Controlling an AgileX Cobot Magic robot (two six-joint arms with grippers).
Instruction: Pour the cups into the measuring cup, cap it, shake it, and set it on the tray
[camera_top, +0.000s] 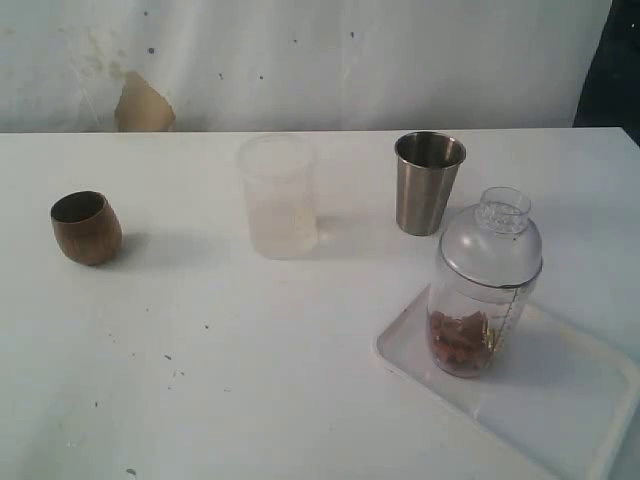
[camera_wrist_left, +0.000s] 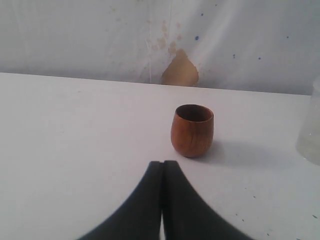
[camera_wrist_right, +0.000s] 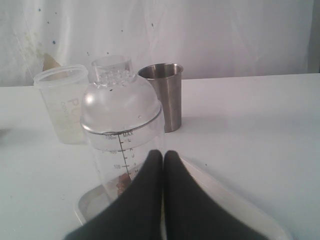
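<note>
A wide white counter (camera_top: 250, 380) fills the exterior view. At its near right edge lies a flat white tray (camera_top: 590, 400), and on the tray's left end stands the clear measuring cup (camera_top: 480, 300), upright and capped with a clear domed lid (camera_top: 490, 240). This view shows reddish-brown contents at the cup's bottom. The right wrist view adds the printed graduation marks down its side, topped by the word MAX. Behind, on the bare counter, stand a frosted cup (camera_top: 277, 200) near the middle and a steel tumbler (camera_top: 428, 185) to its right, both upright and apart. The small wooden cup (camera_top: 87, 228) sits alone, well off to the left. The tools appear only in the wrist views. The left tool (camera_wrist_left: 163, 165) is clenched on nothing and points toward the wooden cup, clear of it. The right tool (camera_wrist_right: 163, 154) is likewise clenched and empty, in front of the measuring cup.
</note>
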